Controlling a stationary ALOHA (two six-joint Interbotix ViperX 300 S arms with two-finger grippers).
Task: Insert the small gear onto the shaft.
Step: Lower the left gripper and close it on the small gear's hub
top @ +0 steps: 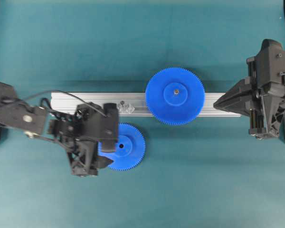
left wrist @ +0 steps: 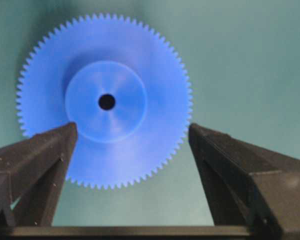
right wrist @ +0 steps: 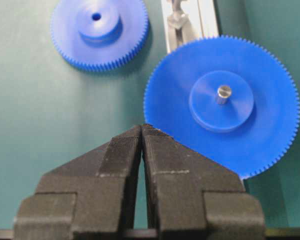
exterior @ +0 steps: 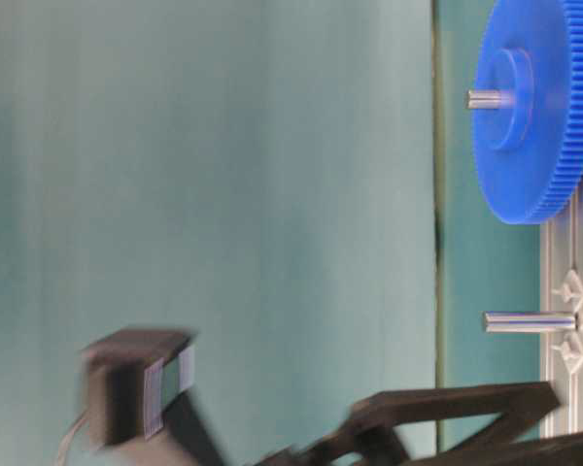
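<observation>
The small gear lies flat on the teal mat just in front of the rail, hub up, its left part covered by my left arm. My left gripper hangs over it, open. In the left wrist view the small gear sits below the left gripper, one fingertip level with the hub's edge and the other past the teeth. The shaft stands bare on its silvery bracket on the rail; in the table-level view the shaft is also free. My right gripper is shut and empty, at the rail's right end.
The wider blue gear sits on its own pin on the ribbed aluminium rail, right of the shaft. The right wrist view shows the wider gear beside the small gear. Black frame posts stand at the mat's left and right edges.
</observation>
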